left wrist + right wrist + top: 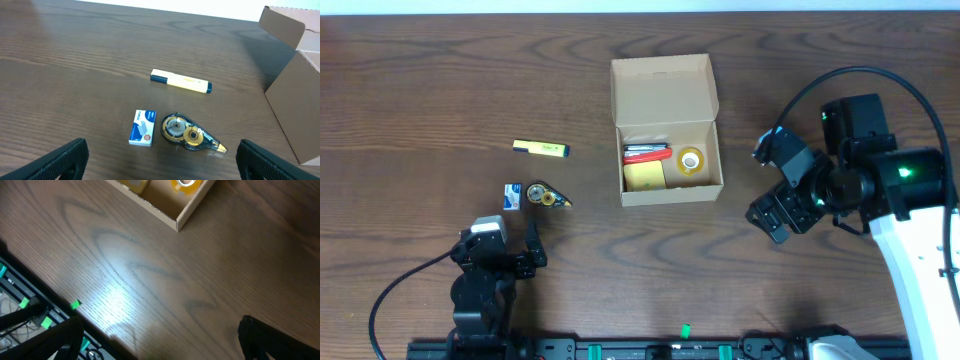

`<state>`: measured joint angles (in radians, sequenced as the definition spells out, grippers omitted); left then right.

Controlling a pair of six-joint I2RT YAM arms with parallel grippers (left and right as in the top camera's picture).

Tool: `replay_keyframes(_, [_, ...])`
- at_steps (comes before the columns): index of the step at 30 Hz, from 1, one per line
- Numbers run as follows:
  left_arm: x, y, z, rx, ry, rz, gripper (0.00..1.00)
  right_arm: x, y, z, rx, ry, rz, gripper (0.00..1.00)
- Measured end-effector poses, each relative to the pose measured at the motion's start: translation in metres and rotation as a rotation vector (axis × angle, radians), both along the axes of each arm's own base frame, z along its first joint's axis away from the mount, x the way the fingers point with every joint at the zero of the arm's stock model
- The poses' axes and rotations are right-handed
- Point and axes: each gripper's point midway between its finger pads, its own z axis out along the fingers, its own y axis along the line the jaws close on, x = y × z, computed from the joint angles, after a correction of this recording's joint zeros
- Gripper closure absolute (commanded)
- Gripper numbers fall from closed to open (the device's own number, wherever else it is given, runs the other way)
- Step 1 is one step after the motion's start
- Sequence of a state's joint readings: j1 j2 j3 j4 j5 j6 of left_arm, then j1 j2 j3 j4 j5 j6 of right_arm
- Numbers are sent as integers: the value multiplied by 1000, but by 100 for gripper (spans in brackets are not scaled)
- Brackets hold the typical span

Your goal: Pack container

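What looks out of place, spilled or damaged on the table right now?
Nothing stands out. The cardboard box sits open, flap back, undamaged, with items inside. The yellow highlighter, staples box and correction tape roller lie on the table, simply not yet packed.

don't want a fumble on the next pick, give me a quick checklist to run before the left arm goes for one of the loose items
1. Lid of the container open: ok, the flap is folded back.
2. Room inside: cannot tell, things already cover much of the floor.
3. State of the left gripper: ok, fingers wide apart and empty.
4. Space around the highlighter: ok, it lies alone.
5. Space around the blue box and the correction tape dispenser: not ok, they lie close side by side.
6. Place of the right gripper: ok, open, off the container's right side, touching nothing.
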<state>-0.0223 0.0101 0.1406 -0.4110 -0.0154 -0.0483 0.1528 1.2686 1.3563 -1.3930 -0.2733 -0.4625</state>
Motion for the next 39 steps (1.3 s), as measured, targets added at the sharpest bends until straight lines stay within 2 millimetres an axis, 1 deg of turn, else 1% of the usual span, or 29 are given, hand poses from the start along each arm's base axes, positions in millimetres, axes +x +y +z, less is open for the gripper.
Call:
replay_keyframes(10, [0,-1,1,-2,-5,-3,5,0,0,0,0,0,0,1])
replay_keyframes(12, [4,-1,8,-4,-38,-7,5,0,0,0,0,0,0,1])
replay_keyframes(16, [12,-1,34,-17,-158,-3,5,0,0,0,0,0,0,1])
replay_keyframes(17, [13,-1,36,-20,-167,3,5,0,0,0,0,0,0,1])
replay_keyframes(19, [13,2,34,-26,-157,19,5,0,0,0,0,0,0,1])
replay_keyframes(22, [15,5,31,-20,-95,37,5,0,0,0,0,-1,0,1])
replay_keyframes(24, [19,6,40,-5,-55,43,5,0,0,0,0,-1,0,1])
replay_keyframes(26, [26,7,59,30,-2,38,5,0,0,0,0,-2,0,1])
replay_keyframes(27, [30,8,64,46,37,34,5,0,0,0,0,-2,0,1])
replay_keyframes(29, [37,9,66,81,177,27,5,0,0,0,0,-2,0,1])
replay_keyframes(30, [45,11,65,101,256,26,5,1,0,0,-2,-2,-1,1])
replay_keyframes(31, [50,12,64,109,289,28,5,0,0,0,-2,0,-1,1])
replay_keyframes(33, [55,15,56,126,397,26,5,0,0,0,-2,-1,-1,1])
replay_keyframes(34, [60,17,55,131,433,28,5,0,0,0,-2,-1,-1,1])
replay_keyframes(36, [80,22,49,125,499,29,5,0,0,0,-2,-2,-1,1])
replay_keyframes(39, [96,19,33,89,566,-10,5,0,0,0,-2,-2,-1,1])
